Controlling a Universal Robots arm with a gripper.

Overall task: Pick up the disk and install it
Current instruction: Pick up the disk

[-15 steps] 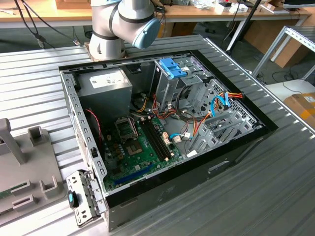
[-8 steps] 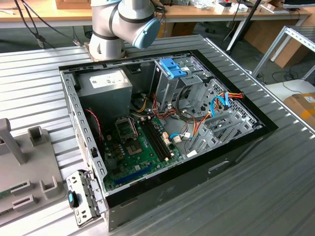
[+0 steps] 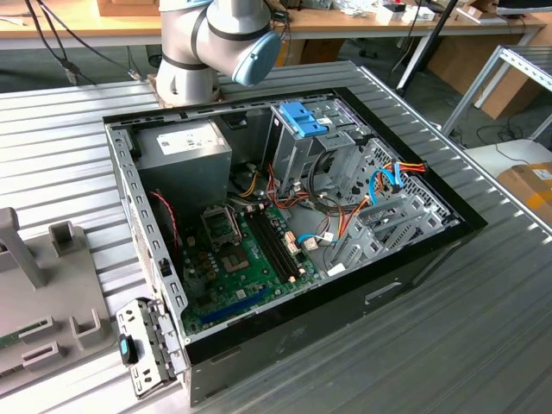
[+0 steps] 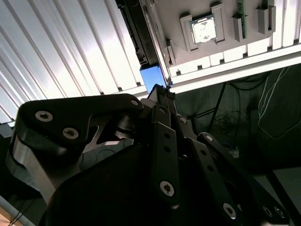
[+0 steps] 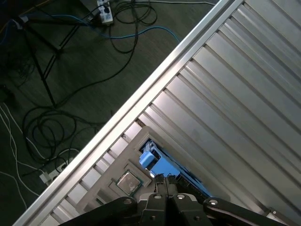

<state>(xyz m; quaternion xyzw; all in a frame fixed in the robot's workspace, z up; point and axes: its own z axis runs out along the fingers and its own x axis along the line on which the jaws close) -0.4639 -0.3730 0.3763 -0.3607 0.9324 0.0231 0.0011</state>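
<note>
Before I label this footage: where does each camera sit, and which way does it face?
Exterior view: off the arm, looking down at the open computer on the table; arm shows.
First wrist view: on the wrist, past the gripper at the disk, table, floor.
Second wrist view: on the wrist, past the gripper at disk and tray.
Both wrist views share gripper and disk.

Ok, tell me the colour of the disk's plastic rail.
Light blue: the disk's rail shows best in the first wrist view.

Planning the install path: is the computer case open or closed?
Open. In the exterior view the computer case lies on its side with no panel on top; motherboard and drive cage are exposed.
</note>
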